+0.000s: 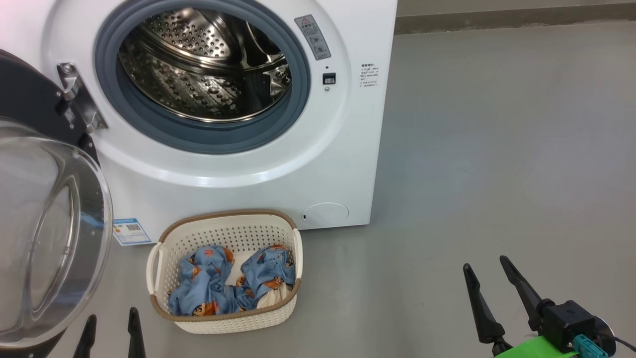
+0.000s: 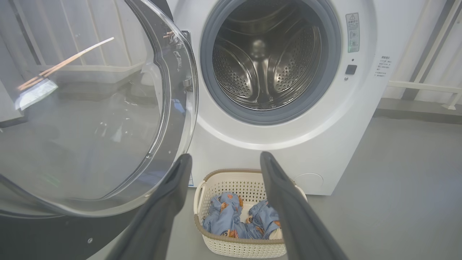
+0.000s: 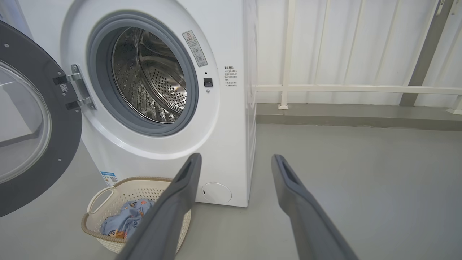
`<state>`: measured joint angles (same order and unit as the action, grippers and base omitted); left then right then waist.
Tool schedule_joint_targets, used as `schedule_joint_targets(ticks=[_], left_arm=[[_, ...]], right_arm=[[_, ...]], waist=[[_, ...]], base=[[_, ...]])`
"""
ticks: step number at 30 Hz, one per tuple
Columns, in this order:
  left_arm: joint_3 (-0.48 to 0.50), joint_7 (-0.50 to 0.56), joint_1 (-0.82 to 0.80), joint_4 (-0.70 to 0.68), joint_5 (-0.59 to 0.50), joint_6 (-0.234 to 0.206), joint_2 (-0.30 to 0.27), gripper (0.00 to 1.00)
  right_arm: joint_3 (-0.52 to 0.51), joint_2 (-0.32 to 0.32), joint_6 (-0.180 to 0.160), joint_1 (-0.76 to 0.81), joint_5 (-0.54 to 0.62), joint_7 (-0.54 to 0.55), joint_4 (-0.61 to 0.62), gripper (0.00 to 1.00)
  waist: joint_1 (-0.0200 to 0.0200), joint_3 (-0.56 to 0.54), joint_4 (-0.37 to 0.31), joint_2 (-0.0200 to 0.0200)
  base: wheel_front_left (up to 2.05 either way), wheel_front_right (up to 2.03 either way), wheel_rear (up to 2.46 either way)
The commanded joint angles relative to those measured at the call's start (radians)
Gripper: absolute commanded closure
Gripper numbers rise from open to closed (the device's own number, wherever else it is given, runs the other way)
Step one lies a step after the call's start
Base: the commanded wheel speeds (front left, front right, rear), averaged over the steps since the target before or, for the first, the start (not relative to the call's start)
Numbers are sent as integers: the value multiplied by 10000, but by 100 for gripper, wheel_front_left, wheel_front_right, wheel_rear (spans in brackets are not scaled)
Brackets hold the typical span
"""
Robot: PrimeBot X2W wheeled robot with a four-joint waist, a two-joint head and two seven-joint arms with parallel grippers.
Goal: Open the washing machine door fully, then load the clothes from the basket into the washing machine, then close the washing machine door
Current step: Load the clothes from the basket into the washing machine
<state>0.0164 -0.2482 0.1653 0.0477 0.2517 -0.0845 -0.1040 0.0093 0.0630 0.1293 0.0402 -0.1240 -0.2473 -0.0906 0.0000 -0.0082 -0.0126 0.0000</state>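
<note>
Since the round black glass door (image 1: 44, 233) stands wide, loading looks next: your open, empty left gripper (image 1: 112, 323) must reach the light-blue printed clothes (image 1: 208, 288) in the cream perforated basket (image 1: 233, 236) just ahead.

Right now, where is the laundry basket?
In the head view the basket sits on the floor, lower left of centre, just in front of the washing machine, holding the clothes.

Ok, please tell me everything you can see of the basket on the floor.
The basket is small, of cream-white perforated plastic, a rounded rectangle with a brown woven-look rim and two side handles. It stands upright on the grey floor, close before the washing machine, and holds crumpled light-blue clothes. Nothing grips it.
</note>
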Motion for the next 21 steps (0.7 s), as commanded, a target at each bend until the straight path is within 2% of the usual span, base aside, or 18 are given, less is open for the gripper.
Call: schedule_joint_targets(ticks=[1,13,21], left_arm=[[323,-130,-377,-166,-75,-25,-87,0],[303,-133,-421,84,-121,-26,-133,0],[285,-132,-485,207,-94,-79,-141,0]], right_arm=[[197,5,14,-176,73,-59,221,0],[242,-10,14,-162,96,-60,167,0],[286,50,14,-131,63,-40,103,0]], waist=[[0,-2,4,0],[0,27,109,0],[0,38,198,0]], base=[[0,0,0],[2,-2,0],[82,-82,0]])
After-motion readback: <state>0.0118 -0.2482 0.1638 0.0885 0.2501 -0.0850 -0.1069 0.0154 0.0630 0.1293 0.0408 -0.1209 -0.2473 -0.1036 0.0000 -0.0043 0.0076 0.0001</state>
